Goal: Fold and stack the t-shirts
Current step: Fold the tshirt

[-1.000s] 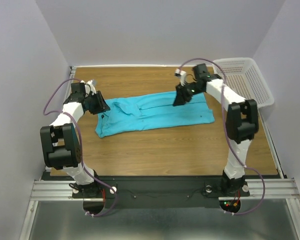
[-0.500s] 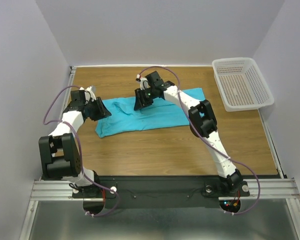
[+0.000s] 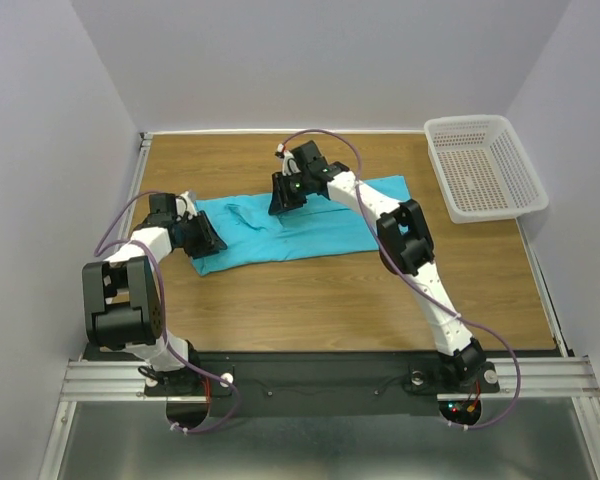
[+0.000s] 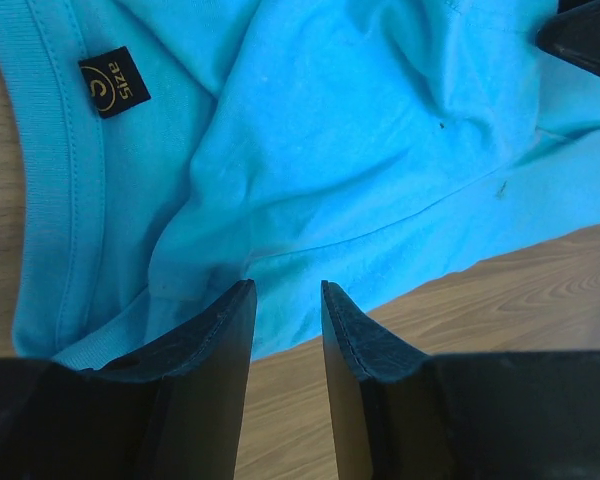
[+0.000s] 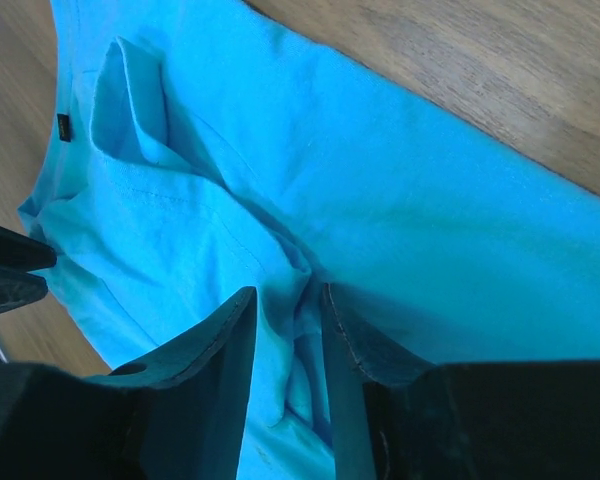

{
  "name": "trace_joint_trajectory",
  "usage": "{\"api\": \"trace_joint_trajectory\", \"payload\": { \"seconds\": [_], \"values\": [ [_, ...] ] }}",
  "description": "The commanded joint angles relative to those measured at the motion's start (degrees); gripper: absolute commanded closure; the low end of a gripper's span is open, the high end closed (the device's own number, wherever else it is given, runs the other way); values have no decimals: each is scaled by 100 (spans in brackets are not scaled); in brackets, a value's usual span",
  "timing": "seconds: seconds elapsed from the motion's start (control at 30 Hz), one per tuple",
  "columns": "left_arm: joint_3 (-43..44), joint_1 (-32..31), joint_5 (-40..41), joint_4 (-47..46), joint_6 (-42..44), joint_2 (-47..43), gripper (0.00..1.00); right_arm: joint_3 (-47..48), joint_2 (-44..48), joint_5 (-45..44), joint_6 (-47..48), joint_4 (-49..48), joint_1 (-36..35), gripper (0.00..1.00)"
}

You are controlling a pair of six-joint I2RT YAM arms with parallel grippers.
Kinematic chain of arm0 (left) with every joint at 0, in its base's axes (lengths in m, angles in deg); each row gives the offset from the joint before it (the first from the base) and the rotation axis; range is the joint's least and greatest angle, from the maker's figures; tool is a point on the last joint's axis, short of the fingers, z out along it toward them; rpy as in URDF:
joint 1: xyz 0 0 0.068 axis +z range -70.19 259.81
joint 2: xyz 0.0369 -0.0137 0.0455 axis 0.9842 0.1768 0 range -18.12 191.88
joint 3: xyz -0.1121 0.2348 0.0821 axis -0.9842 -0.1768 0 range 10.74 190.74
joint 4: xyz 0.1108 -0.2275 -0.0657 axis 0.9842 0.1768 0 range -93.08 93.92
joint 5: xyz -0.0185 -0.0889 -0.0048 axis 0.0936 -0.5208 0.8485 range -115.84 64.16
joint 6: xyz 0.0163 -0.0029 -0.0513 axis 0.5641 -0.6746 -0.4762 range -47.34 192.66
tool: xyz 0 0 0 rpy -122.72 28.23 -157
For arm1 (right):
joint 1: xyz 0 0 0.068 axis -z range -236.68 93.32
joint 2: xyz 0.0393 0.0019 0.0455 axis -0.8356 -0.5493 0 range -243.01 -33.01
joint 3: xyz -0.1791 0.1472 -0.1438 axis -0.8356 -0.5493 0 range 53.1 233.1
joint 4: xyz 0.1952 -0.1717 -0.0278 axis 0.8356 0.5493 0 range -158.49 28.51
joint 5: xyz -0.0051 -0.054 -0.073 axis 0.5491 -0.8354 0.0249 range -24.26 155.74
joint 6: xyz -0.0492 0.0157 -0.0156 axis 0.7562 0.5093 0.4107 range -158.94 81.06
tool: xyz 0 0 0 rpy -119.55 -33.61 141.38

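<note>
Turquoise cotton, thin and soft: one t-shirt (image 3: 310, 225) spread long and half-folded across the middle of the wooden desk (image 3: 330, 300). Collar end toward the left arm, hem end toward the white perforated basket (image 3: 485, 170) in the far right corner, well apart from it. No second shirt in view and no stack begun, so probably early in the fold.

Left fingers (image 4: 285, 290) narrowly parted over the near edge beside the collar, cloth and bare wood showing through the gap, nothing nipped. Right fingers (image 5: 285, 292) equally narrow, astride a raised ridge of cloth near the shirt's far edge. Merely straddled, not yet nipped.

Likely next, a crosswise fold. Close both pairs fully on the edge, all layers together, before any lift. Raise level and at one pace, to avoid sag or twist between the arms. Lay down slowly, edge on edge. Beware of dragging, since thin jersey on smooth wood probably slides and bunches readily.

Ribbed neckband (image 4: 50, 170), denser than the body, curving past a small black size label (image 4: 113, 82) with gold lettering. A loose flap of sleeve (image 5: 130, 100), soft creases, a matte limp surface. Smooth wood-grain top beneath. Black wedge-shaped fingers, flat-faced.
</note>
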Motion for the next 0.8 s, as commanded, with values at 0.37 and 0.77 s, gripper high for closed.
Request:
{"api": "trace_joint_trajectory", "payload": {
  "seconds": [0.37, 0.77],
  "values": [
    [-174, -26, 214, -64, 9, 436, 57, 230, 156, -400, 108, -344, -134, 87],
    [-288, -26, 469, -142, 61, 752, 57, -25, 543, -1200, 249, -484, -116, 97]
  ]
}}
